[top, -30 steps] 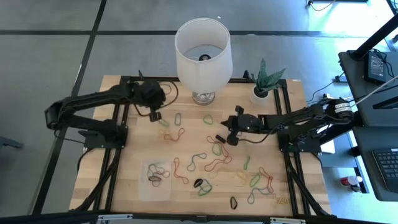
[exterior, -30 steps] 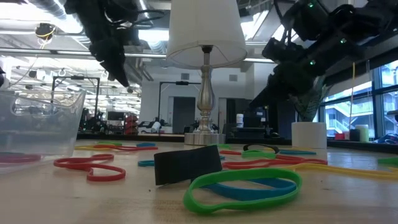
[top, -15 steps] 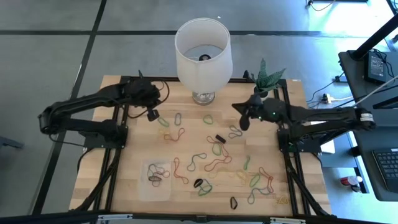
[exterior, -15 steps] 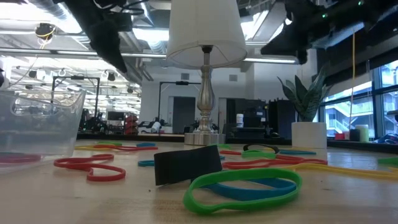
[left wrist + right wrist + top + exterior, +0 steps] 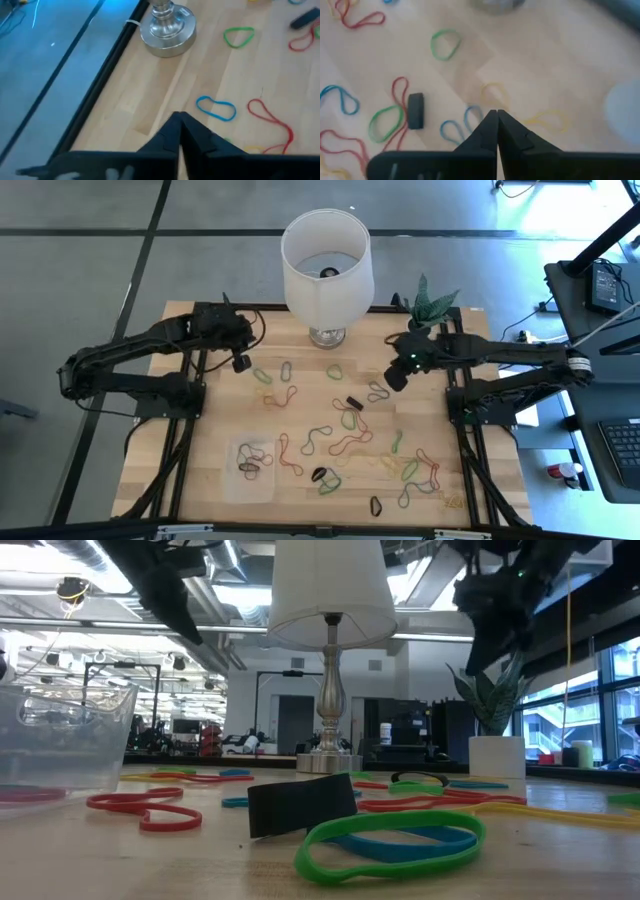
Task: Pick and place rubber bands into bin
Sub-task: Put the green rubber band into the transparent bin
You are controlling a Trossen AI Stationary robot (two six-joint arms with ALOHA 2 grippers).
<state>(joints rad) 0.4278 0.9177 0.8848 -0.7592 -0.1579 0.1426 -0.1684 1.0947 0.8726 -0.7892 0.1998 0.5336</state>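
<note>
Many rubber bands (image 5: 345,420) loose mid-table; bin (image 5: 255,470) at 7 o'clock. Left gripper (image 5: 240,363) and right gripper (image 5: 396,376) pinched closed, empty, aloft. Advisable: spread fingers, descend over single band.

The high view looked straight down on the whole counter (image 5: 200,470). The low view sat at counter height, close behind a green band (image 5: 390,840), facing level toward the lamp (image 5: 330,660) and the room. Each wrist view looked down past its own closed fingers; the left one shared the lamp base (image 5: 167,31).
</note>
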